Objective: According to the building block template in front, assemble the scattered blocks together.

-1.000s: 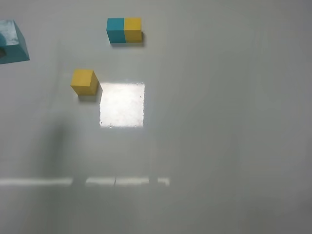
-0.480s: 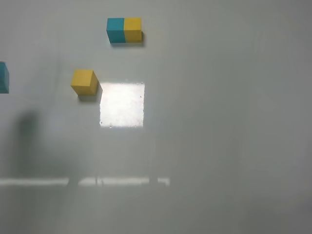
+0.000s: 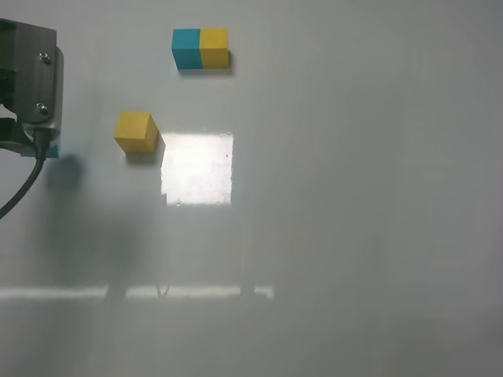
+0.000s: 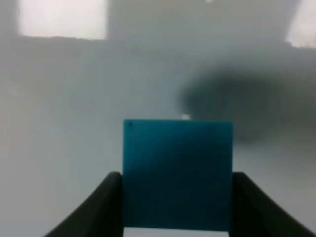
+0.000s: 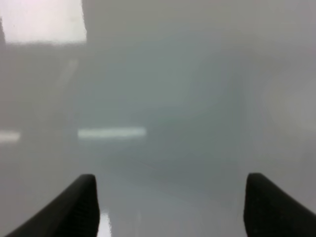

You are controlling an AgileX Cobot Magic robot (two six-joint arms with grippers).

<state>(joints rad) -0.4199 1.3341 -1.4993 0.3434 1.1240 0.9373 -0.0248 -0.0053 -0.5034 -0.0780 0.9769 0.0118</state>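
Observation:
The building block template [image 3: 200,49], a short bar half teal and half yellow, lies at the far edge of the white table. The loose yellow cube [image 3: 136,132] sits below and left of it. My left gripper [image 4: 177,197] is shut on the loose teal cube [image 4: 177,173], held between its two black fingers. In the high view the left arm's wrist [image 3: 27,78] is at the left edge, and only a sliver of the teal cube [image 3: 52,152] shows under it, left of the yellow cube. My right gripper [image 5: 170,202] is open and empty over bare table; it is outside the high view.
A bright square glare patch [image 3: 197,168] lies on the table right of the yellow cube. A black cable [image 3: 23,184] hangs from the left wrist. The table is a plain white surface [image 3: 354,196].
The left arm's wrist has come into the high view at the left edge. The teal cube appeared lower and smaller, and is now mostly hidden under the wrist. The yellow cube and template have not moved.

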